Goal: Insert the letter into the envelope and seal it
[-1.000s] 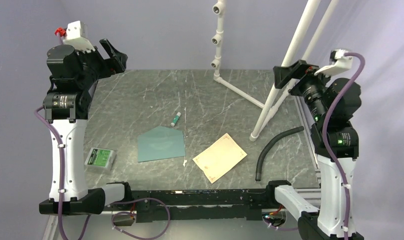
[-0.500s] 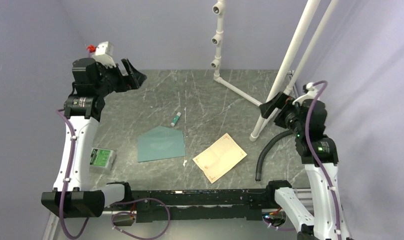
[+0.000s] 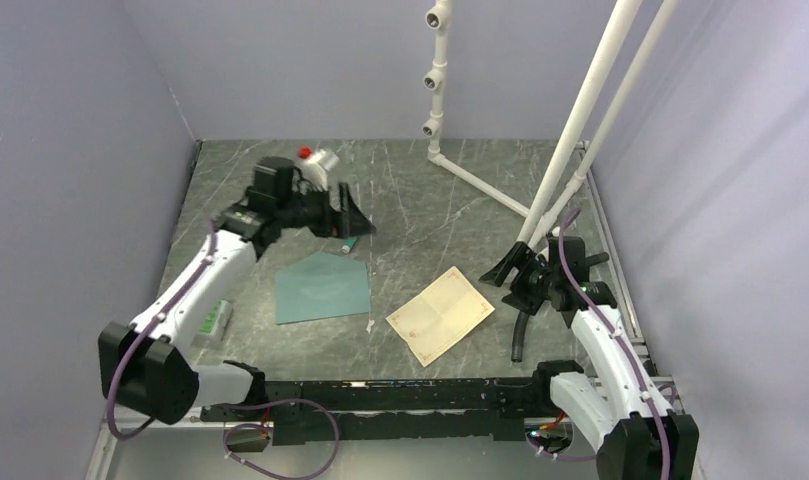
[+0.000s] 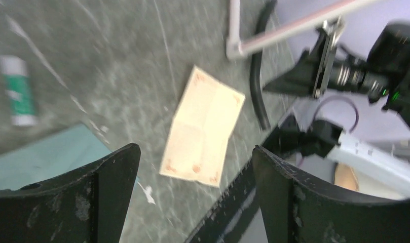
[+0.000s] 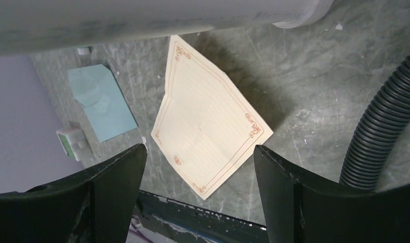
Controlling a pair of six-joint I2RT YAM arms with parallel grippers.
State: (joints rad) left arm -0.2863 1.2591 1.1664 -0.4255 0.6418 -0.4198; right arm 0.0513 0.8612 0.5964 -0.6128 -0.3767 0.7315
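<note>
Near the middle of the grey marbled table (image 3: 280, 190): letter (image 3: 440, 315), flat and face up, set on a diagonal, with a thin red border, corner ornaments and one crease across the middle. Touched by neither arm. Just to its left, across a strip of bare stone: envelope (image 3: 323, 288), teal, flat, triangular flap pointing toward the far edge, likewise untouched. Off the envelope's near right corner, between the two papers: tiny white scrap (image 3: 369, 325).

Above the far right corner of the envelope: left gripper (image 4: 193, 151), raised off the surface, fingers spread wide, nothing between them. Below it in the wrist view, the letter and part of the envelope; off to the side, a small green-and-white tube (image 4: 17, 91) lying on the stone.

To the right of the letter, low by the foot of a white pipe (image 3: 580, 110): right gripper (image 5: 198, 149), fingers just as far apart, clasping nothing. Close beside it: ribbed black hose (image 5: 380, 126), curving along the table. Framed between its fingers: the letter, not touched.

At the left edge, partly hidden behind the left arm: small green-and-white packet (image 3: 215, 318), well apart from both papers.
</note>
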